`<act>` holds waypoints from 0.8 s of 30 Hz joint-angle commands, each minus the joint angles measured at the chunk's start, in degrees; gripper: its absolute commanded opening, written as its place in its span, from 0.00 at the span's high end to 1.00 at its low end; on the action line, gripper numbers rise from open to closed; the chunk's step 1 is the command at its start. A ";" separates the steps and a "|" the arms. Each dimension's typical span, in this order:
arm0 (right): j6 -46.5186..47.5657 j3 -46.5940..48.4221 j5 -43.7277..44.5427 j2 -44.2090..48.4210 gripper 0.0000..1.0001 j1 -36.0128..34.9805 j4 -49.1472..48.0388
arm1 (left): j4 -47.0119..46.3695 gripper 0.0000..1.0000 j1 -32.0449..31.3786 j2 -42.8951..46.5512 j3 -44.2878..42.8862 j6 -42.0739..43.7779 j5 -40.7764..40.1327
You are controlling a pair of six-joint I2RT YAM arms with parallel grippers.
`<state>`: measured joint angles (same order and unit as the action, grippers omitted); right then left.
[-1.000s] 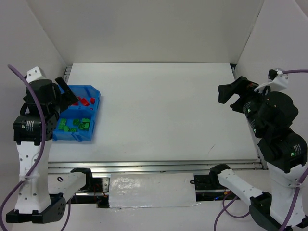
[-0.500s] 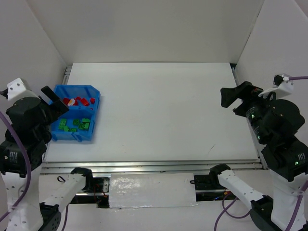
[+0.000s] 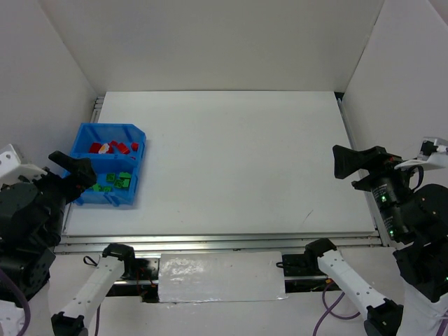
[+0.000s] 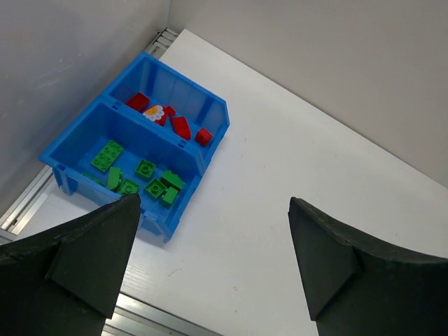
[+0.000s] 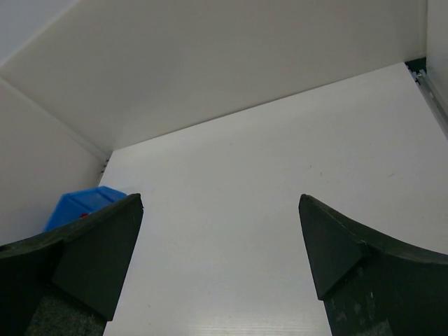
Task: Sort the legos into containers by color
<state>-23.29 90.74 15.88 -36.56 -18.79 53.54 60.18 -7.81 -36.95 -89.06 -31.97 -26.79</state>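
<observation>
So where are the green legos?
In the top view, the green legos sit in the near compartment of the blue bin at the table's left edge; the red legos occupy the far one.

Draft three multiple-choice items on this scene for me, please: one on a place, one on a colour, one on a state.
1. Seen from above, where on the table does the blue bin sit?
A. near its left edge
B. at its centre
C. near its right edge

2. What colour are the bricks in the bin's compartment farther from the arm bases?
A. green
B. red
C. yellow

3. How is the left gripper?
A. shut on a brick
B. open, holding nothing
C. shut on the bin's wall

Key:
1 A, the bin lies on the left arm's side.
2 B, red bricks lie there and green bricks in the nearer one.
3 B, its jaws stand wide apart with nothing between.
</observation>
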 commanded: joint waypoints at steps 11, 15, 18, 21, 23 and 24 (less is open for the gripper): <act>2.19 -4.87 2.75 3.07 0.00 -0.37 -2.30 | -5.08 0.01 -0.27 2.32 2.48 0.50 -1.08; 2.63 -5.66 3.63 3.33 0.00 -0.46 -2.74 | -6.22 0.01 -0.27 1.18 3.36 0.06 -0.90; 2.64 -5.92 3.81 2.98 0.00 -0.46 -3.00 | -7.18 0.01 -0.27 0.39 4.15 -0.11 -1.25; 2.55 -6.28 3.28 2.54 0.00 -0.46 -3.35 | -8.93 0.01 -0.27 0.56 6.17 -0.38 -2.04; 2.28 -6.28 3.28 2.02 0.00 -0.46 -3.44 | -9.55 0.00 -0.27 0.65 6.96 -0.29 -2.48; 2.46 -6.19 3.19 2.01 0.00 -0.46 -3.70 | -10.08 0.00 -0.27 0.82 7.14 -0.12 -2.39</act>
<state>-21.54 84.73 18.46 -33.91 -18.79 53.32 54.78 -7.81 -36.18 -82.15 -31.88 -27.90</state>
